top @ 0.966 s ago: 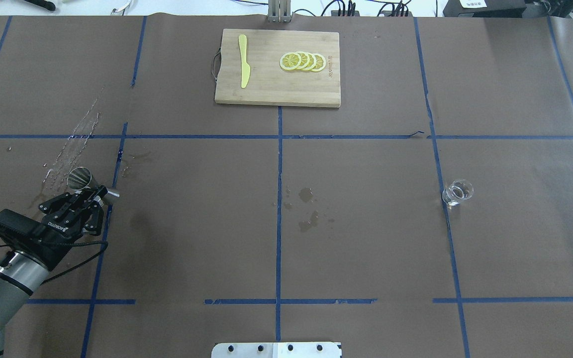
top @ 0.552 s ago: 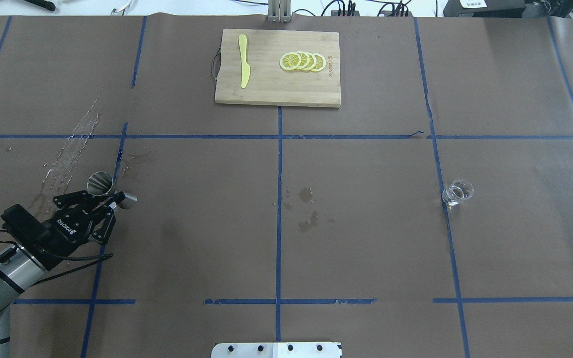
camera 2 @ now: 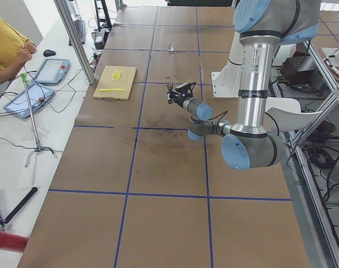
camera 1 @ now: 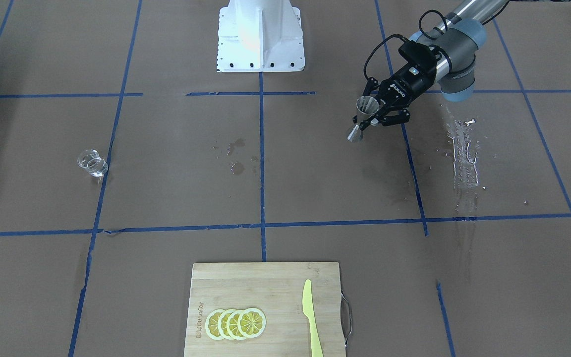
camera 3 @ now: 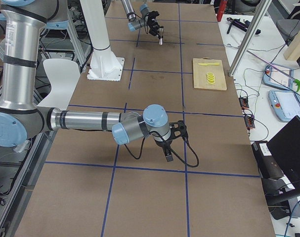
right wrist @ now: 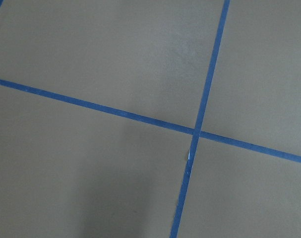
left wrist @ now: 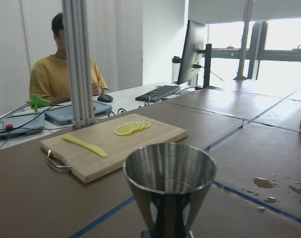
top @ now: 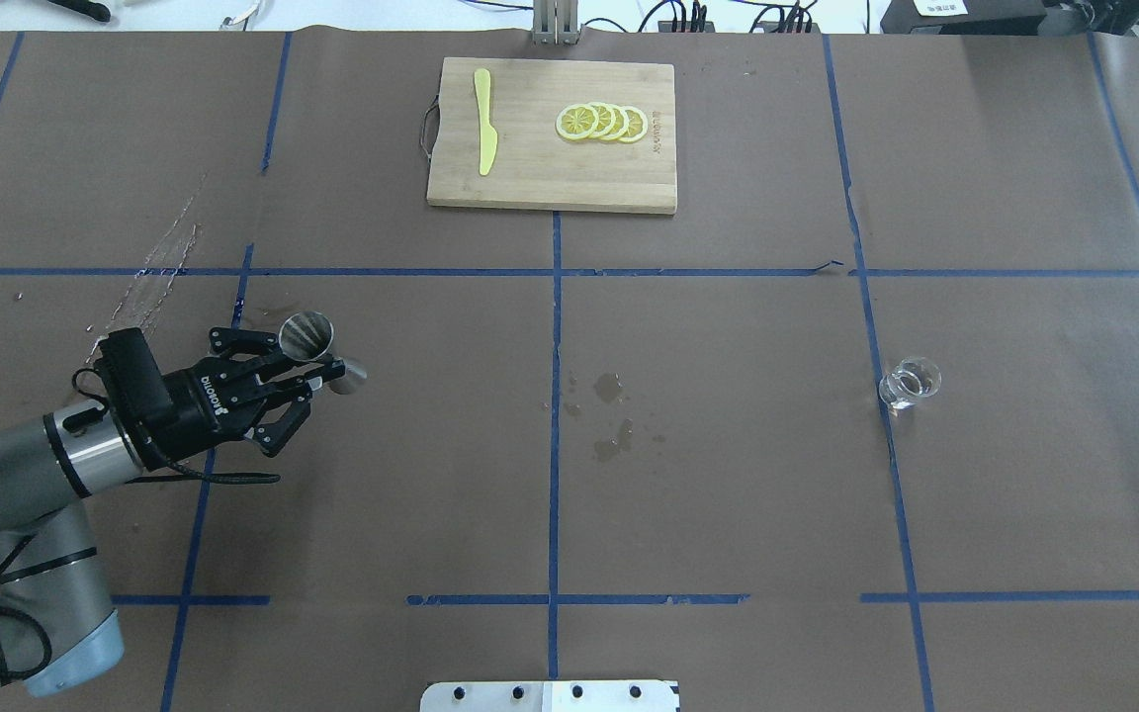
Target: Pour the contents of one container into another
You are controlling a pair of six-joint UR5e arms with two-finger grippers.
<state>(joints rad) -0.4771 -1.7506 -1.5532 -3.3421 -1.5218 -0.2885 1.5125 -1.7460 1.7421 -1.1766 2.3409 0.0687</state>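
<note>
The steel jigger (top: 309, 336) is clamped at its waist by the left gripper (top: 320, 364), whose fingers are closed on it. It hangs over the left half of the table, mouth upward, and the left wrist view shows no liquid in its upper cup. The glass tumbler (top: 911, 384) stands on the right half, on a blue tape line, well apart from the jigger. I judge the task to be early: the receiving vessel is in hand, nothing is poured, and no gripper is near the tumbler. The right gripper (camera 3: 166, 147) appears only in the right side view, open and empty.
</note>
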